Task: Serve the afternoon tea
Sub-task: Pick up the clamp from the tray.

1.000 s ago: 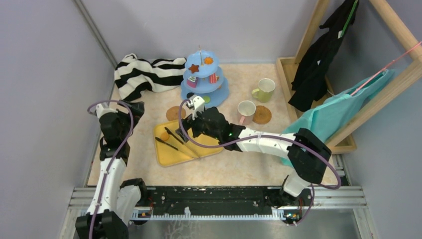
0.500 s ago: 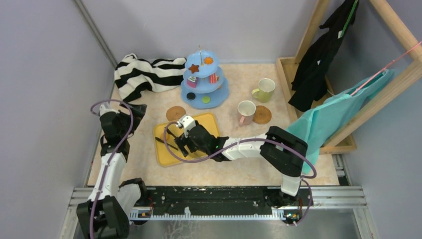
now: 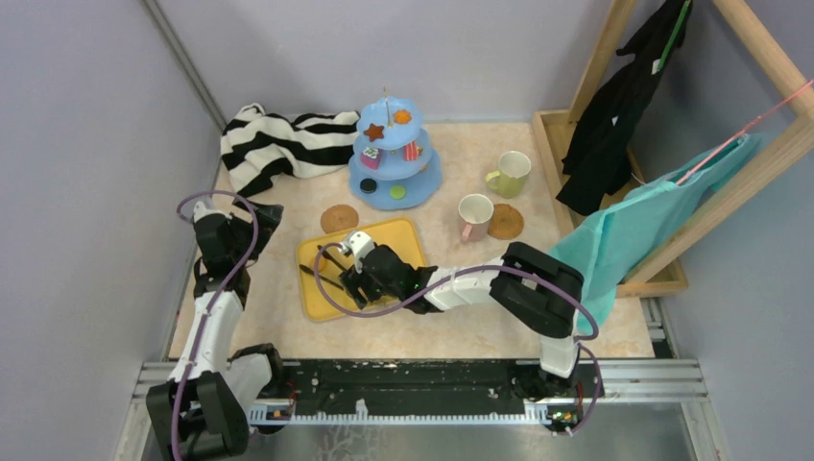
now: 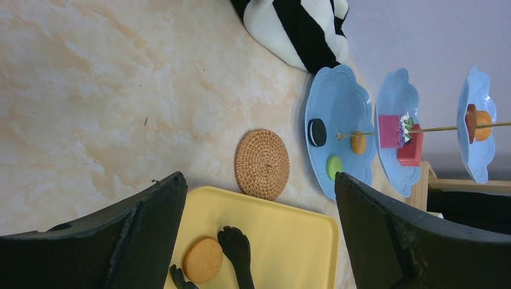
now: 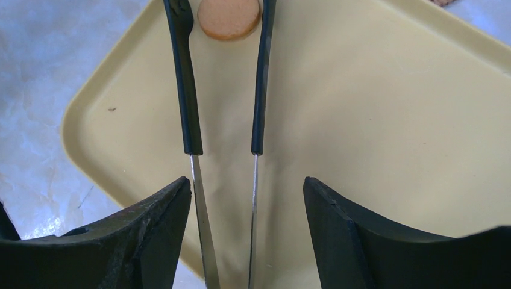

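Two cups: pink-handled cup [image 3: 474, 213] upright beyond the far right corner of the yellow tray [image 3: 401, 238]; yellow-green cup [image 3: 509, 173] upright farther out the same way; both stand on the table [image 3: 451, 327].
Two cork coasters: first coaster [image 3: 338, 218] just beyond the tray's far left corner; second coaster [image 3: 505, 222] just beside the pink-handled cup, on its side away from the tray.
Three-tier stand [image 3: 422, 184]: light blue, upright, beyond the tray's far edge.
Top tier: star cookie [image 3: 373, 132] and orange cookie [image 3: 401, 117].
Middle tier: pink cake slice [image 4: 390, 131] and red cake slice [image 4: 411, 152].
Bottom tier: black sandwich cookie [image 4: 317, 132] and green macaron [image 4: 334, 167].
Tan cookie [image 5: 229, 18]: flat on the tray's left end, between the two tong tips.
Tongs [image 5: 188, 90]: lying on the tray, black tips toward its left end.
Right gripper [image 5: 244, 186]: low over the tray, fingers astride both tong arms; a clear gap shows at the right-hand finger, so it is not clamped. Whether the other finger touches its arm I cannot tell.
Left gripper [image 4: 258, 180]: off the tray's left side, facing it, fingers spread wide, gripping nothing.
Striped cloth [image 3: 278, 144]: heaped well beyond the tray's far left corner.
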Robot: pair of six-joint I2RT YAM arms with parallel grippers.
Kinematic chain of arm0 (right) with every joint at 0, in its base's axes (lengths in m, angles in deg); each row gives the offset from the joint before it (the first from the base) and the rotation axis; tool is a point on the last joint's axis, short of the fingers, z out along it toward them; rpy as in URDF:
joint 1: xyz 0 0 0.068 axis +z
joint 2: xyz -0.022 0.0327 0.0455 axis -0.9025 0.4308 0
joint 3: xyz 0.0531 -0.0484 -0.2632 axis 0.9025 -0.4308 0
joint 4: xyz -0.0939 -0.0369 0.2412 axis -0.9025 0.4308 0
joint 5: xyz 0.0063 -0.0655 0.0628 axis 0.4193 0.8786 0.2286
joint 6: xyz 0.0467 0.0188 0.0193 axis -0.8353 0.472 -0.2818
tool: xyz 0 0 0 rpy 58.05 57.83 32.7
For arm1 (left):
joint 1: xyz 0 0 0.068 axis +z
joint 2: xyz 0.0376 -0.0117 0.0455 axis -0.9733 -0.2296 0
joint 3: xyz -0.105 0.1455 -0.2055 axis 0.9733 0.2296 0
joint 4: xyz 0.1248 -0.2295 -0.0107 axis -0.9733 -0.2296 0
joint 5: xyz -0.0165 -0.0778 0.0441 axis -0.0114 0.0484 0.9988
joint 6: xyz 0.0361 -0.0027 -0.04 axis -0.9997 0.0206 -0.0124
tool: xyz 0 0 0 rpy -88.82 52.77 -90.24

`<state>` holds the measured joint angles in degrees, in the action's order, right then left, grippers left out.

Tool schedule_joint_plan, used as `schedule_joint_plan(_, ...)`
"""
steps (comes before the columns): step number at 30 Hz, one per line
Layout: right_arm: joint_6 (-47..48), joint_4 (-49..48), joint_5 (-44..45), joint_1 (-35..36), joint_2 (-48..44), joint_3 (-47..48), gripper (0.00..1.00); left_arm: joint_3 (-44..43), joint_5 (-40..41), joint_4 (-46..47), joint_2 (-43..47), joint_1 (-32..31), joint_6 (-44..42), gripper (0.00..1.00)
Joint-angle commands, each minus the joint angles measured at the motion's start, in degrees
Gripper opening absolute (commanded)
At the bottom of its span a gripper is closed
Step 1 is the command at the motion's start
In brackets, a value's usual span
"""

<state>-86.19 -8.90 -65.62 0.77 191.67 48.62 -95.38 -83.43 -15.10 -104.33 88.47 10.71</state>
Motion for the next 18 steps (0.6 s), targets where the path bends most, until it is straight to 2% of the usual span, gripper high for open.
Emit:
schedule_joint_plan(1, 0.5, -2.9, -1.9, 0.5, 1.1, 1.9, 0.68, 0.1, 1.1, 0.6, 0.8, 0.3, -0.8, 0.97)
schedule_joint_plan(8, 0.8, -1.8, -4.1, 0.5, 3.1, 4.5, 0.73, 0.7, 0.9, 1.4, 0.2, 0.3, -0.6, 0.96)
schedule_joint_plan(18, 2.2, 0.5, -3.1, 0.5, 5.6, 8.3, 0.73, 0.9, 0.7, 2.0, -0.3, 0.5, -0.1, 0.96)
